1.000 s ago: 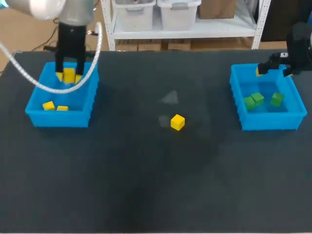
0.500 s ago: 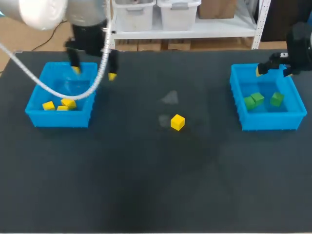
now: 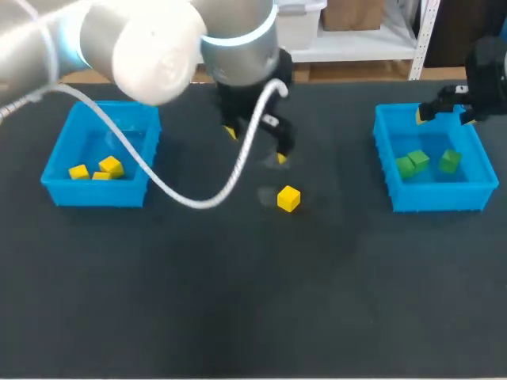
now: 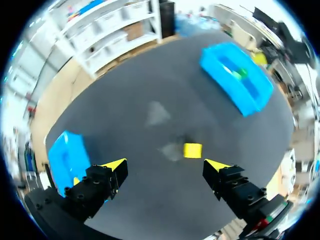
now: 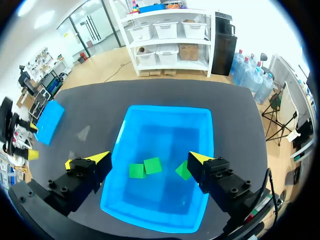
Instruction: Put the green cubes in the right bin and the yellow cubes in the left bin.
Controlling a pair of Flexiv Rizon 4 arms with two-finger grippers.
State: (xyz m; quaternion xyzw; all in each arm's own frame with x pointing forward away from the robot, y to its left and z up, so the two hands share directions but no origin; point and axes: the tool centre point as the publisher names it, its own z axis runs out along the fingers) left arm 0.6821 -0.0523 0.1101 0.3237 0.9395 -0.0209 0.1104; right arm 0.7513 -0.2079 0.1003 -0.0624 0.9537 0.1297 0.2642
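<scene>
Head view: the left arm (image 3: 150, 39) bulks over the bench (image 3: 238, 301) and hides its far side; left hand (image 3: 255, 145) spread, hanging just behind the lone yellow cube (image 3: 289, 198); right hand (image 3: 442, 112) half cut off, at the right bin (image 3: 434, 199) far rim.
Left wrist view: the cube lies ahead between the spread fingers, untouched; left bin (image 4: 67, 156) partly hidden by one finger.
Right wrist view: hand spread above three green cubes (image 5: 152, 165) in the bin.

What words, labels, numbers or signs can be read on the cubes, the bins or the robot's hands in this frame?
None can be read. The yellow cube, the green cubes, the left bin and the right bin show plain surfaces with no print in any view; the left hand and the right hand each bear a small white label, too small to read.
</scene>
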